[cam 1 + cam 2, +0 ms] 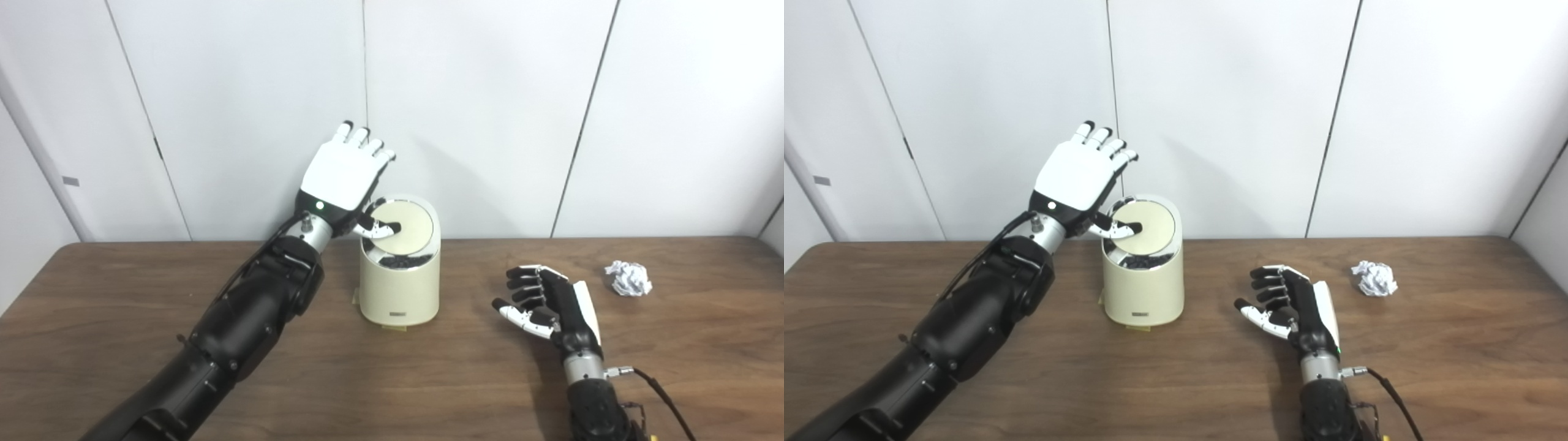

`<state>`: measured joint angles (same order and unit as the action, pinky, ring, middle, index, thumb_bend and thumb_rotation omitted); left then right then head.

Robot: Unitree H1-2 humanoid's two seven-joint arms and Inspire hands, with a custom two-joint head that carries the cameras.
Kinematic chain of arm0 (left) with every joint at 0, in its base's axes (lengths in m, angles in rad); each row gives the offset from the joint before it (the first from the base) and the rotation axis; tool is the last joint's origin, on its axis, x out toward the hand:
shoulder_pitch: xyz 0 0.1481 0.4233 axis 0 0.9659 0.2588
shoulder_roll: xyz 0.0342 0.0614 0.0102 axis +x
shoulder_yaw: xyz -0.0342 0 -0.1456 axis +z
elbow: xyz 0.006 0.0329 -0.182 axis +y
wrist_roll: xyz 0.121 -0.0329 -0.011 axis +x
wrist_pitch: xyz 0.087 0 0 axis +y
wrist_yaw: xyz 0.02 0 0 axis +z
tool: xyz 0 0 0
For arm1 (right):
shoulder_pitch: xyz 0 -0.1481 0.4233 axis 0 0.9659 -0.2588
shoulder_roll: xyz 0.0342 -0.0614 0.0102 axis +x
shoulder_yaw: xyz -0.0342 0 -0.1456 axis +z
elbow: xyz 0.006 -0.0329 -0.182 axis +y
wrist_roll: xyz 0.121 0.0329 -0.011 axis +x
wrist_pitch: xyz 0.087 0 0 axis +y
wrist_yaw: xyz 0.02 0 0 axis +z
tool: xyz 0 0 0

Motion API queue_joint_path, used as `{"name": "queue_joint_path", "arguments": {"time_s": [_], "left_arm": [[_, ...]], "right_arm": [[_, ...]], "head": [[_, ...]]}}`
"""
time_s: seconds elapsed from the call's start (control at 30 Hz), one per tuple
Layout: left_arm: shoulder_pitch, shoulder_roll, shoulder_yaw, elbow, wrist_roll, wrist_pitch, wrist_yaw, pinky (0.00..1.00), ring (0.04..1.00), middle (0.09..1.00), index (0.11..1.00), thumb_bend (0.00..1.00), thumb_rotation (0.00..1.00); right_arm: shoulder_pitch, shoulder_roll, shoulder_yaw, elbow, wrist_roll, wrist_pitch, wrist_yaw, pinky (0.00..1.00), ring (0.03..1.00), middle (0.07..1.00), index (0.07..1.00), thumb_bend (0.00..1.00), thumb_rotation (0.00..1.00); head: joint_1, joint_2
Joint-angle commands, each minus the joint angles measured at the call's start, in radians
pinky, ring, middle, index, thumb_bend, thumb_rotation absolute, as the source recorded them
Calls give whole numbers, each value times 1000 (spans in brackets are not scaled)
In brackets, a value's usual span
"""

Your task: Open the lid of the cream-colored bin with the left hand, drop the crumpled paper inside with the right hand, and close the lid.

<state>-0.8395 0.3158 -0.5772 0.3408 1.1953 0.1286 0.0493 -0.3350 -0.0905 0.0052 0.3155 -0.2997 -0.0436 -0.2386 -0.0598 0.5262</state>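
Note:
A cream-colored bin point(399, 288) stands near the back middle of the wooden table. Its round lid point(407, 226) is tilted up toward the camera, and dark reflections show in the chrome at the front rim. My left hand point(340, 177) is raised at the bin's upper left, fingers spread upward, with the thumb lying on the lid. A crumpled white paper ball point(628, 278) lies on the table at the right. My right hand point(545, 303) hovers low over the table between bin and paper, fingers apart and curled, holding nothing.
The brown table point(392, 380) runs to a white panelled wall point(490, 110) just behind the bin. A small yellowish tab point(395, 327) sticks out under the bin's front. A cable point(664, 398) trails from the right wrist.

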Motion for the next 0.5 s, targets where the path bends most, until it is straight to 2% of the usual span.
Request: {"name": "queue_joint_path", "arguments": {"time_s": [0.0,0.03,0.17,0.2,0.23,0.27,0.3,0.4,0.47], "left_arm": [[-21,0,3,-11,14,-6,12,1000,949,898,883,1000,442],[-21,-1,6,-11,11,-5,17,1000,948,894,878,1000,447],[-26,-9,36,-12,5,-2,113,1000,914,867,846,1000,513],[-30,-12,45,-20,8,6,125,989,907,861,843,956,568],[-34,-15,53,-27,13,14,137,976,901,861,843,841,689],[-36,-18,58,-31,16,20,145,968,896,861,841,802,734],[-40,-26,73,-43,13,38,141,968,899,866,846,722,850],[-48,-52,129,-88,-19,76,122,973,907,869,851,680,965],[-50,-60,158,-129,-28,96,87,973,913,875,861,697,991]], "right_arm": [[-37,-6,-2,-30,-3,-23,-9,460,538,586,602,393,113],[-38,-7,-2,-29,-3,-22,-9,461,540,588,603,390,113],[-40,-6,-4,-23,-5,-20,-13,461,539,585,602,394,100],[-40,-7,-3,-22,-6,-20,-13,464,540,586,605,394,114],[-41,-8,-3,-20,-6,-22,-13,462,536,583,606,393,112],[-41,-8,-3,-19,-6,-25,-12,461,535,582,606,393,107],[-41,-7,-4,-18,-2,-28,-12,461,536,583,604,395,102],[-40,-5,-5,-18,2,-27,-11,465,539,583,601,401,112],[-40,-6,-3,-19,-3,-26,-13,467,541,583,600,401,110]], "head": [[-1,1],[-1,-2],[3,-2],[3,-2],[3,-3],[3,-3],[3,-3],[1,-5],[1,-5]]}}
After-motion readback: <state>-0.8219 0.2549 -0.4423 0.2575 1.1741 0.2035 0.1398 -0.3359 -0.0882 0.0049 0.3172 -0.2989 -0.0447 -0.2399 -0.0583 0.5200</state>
